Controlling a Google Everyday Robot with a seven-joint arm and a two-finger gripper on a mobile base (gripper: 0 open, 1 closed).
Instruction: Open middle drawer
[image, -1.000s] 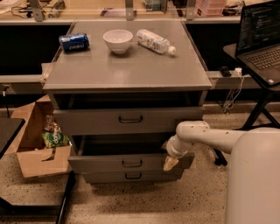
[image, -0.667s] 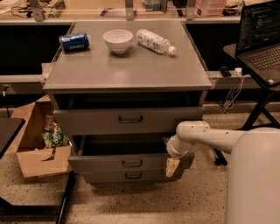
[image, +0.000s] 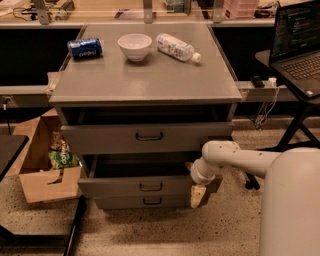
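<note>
A grey cabinet is standing in the middle of the camera view, where the middle drawer (image: 115, 187) is standing pulled out of the cabinet (image: 145, 80), its small dark handle (image: 151, 186) sitting to the left of the gripper (image: 198, 196). The tan gripper is hanging downward at the right end of that drawer's front, on a white arm (image: 240, 160); it is open. Above it, the taller top drawer (image: 100, 139) is showing a dark gap. Down to its left, the slim bottom drawer (image: 120, 201) is sitting further back. Far above, 1 blue can (image: 84, 48), 1 white bowl (image: 135, 46) and 1 plastic bottle (image: 176, 47) are resting on the cabinet top. Far left, a cardboard box (image: 42, 180) is sitting on the floor.
</note>
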